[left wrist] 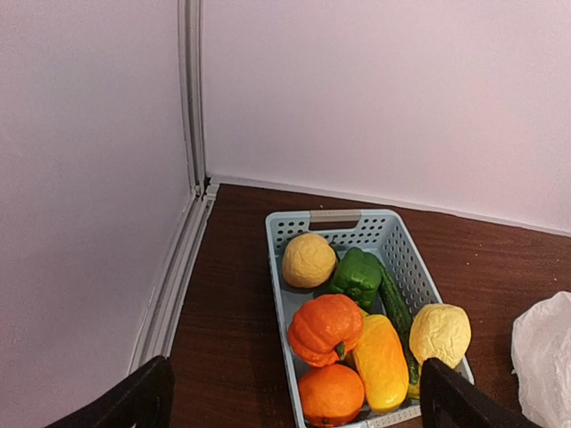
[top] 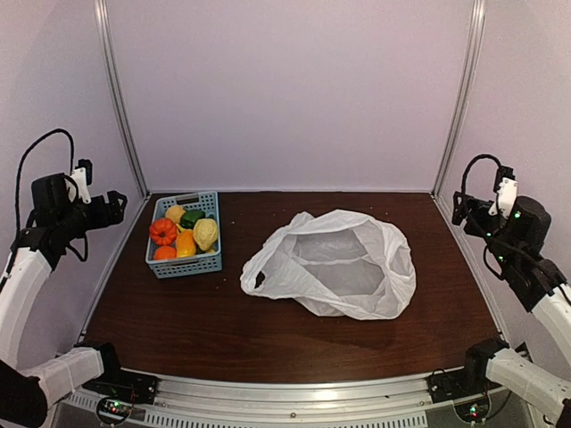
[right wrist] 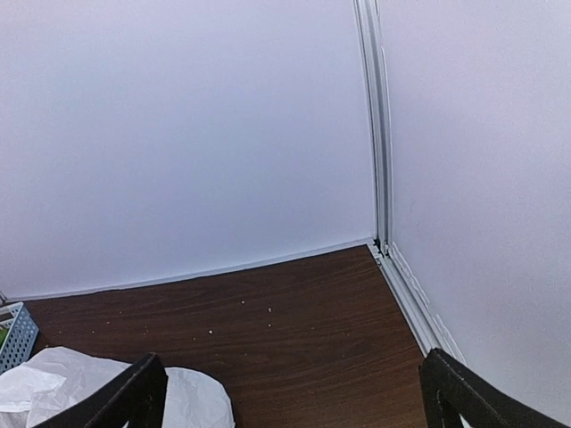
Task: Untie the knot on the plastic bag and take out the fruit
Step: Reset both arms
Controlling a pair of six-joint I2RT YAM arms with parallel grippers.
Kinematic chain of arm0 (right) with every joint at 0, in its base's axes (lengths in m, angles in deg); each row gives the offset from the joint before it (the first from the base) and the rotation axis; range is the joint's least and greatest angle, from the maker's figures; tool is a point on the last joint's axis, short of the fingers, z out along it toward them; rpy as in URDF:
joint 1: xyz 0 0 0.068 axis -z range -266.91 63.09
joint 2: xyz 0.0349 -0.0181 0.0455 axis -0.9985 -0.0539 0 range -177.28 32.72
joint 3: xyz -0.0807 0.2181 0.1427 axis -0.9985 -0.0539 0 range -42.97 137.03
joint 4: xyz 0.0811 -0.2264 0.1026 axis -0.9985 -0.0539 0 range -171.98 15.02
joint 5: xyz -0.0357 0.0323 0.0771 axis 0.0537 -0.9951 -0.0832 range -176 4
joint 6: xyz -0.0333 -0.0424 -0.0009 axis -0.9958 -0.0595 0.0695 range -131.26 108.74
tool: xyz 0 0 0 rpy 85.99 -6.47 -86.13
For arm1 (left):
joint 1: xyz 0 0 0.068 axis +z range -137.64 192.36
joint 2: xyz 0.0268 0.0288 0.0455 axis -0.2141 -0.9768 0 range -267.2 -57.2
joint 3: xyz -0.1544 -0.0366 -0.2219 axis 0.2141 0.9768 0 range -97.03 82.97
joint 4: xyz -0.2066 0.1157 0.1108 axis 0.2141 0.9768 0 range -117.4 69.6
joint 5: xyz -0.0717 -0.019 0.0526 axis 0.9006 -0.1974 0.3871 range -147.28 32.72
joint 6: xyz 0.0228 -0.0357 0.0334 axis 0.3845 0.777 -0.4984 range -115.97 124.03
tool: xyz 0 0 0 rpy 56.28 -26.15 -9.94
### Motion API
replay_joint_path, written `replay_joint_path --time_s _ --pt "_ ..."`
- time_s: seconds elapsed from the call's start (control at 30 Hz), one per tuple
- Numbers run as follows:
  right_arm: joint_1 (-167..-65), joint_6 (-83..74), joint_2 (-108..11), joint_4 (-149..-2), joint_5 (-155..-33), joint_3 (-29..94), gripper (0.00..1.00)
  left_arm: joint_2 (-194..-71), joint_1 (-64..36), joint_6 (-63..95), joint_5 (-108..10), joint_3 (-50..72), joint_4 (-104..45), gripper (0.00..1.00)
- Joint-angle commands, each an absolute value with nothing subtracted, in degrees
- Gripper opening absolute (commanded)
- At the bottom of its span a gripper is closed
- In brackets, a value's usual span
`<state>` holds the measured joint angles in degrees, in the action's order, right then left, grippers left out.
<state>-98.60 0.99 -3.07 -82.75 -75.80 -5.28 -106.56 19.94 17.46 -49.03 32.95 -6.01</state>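
Note:
The white plastic bag [top: 343, 263] lies crumpled on the middle of the dark table with its mouth gaping open. No knot shows on it; one handle loop [top: 259, 278] lies loose at its left. The fruit sits in a blue basket [top: 187, 265] left of the bag: a ribbed orange one [left wrist: 326, 328], a long green one [left wrist: 395, 303], and yellow and green pieces. My left gripper [top: 114, 205] hangs open high above the table's left edge. My right gripper [top: 461, 207] hangs open above the right edge. Neither holds or touches anything.
White walls with metal corner posts [top: 120, 107] enclose the table on three sides. In the left wrist view the basket [left wrist: 335, 217] stands close to the left wall rail. The right wrist view catches the bag's edge [right wrist: 89, 392] and small crumbs [right wrist: 269, 309] on the wood.

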Motion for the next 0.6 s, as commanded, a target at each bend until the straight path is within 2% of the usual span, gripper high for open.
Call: replay_joint_path --time_s 0.0,0.57 --pt "-98.3 -2.2 1.1 -75.9 -75.1 -10.5 0.99 -103.6 20.1 14.9 -46.5 36.7 -7.4 0.97" --pt "-98.3 -2.6 1.3 -77.4 -75.3 -11.1 0.99 -103.6 20.2 15.0 -45.7 36.7 -7.5 0.98"
